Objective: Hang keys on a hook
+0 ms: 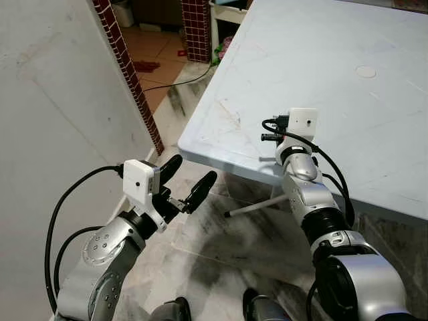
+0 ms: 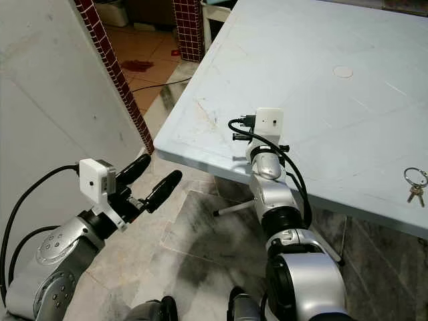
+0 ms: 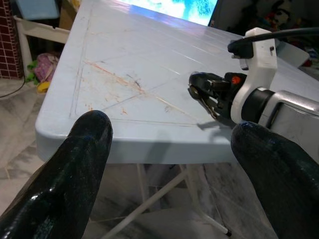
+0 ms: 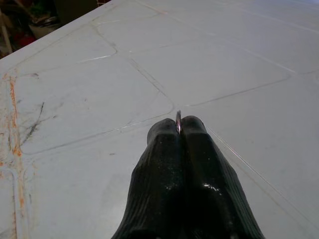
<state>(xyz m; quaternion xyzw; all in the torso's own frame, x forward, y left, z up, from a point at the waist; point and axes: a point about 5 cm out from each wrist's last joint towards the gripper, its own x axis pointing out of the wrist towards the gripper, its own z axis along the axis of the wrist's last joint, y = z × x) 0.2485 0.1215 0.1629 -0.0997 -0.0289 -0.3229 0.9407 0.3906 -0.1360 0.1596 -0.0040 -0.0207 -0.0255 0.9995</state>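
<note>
A pale wall (image 1: 47,100) filled the robot's left side, edged by a strip of dark red brick tiles (image 1: 130,73), and a big light-blue plastic table (image 1: 321,60) took up the right, its scuffed near corner jutting out over a grey marbled floor (image 1: 227,254). The right arm (image 1: 314,200) rose from below and reached up over the table's near edge, with the right gripper (image 4: 178,127) just above the tabletop. Its two black fingers were pressed tight together, and a thin sliver of metal (image 4: 178,118) showed at the seam between their tips; what it was could not be told. The left arm (image 1: 107,254) was between the wall and the table corner, and the left gripper (image 1: 192,169) was off the table's edge with its fingers spread wide and nothing between them. The keys (image 2: 416,184), on a ring, lay flat on the tabletop near the table's near edge, far out on the robot's right, well apart from both grippers.
</note>
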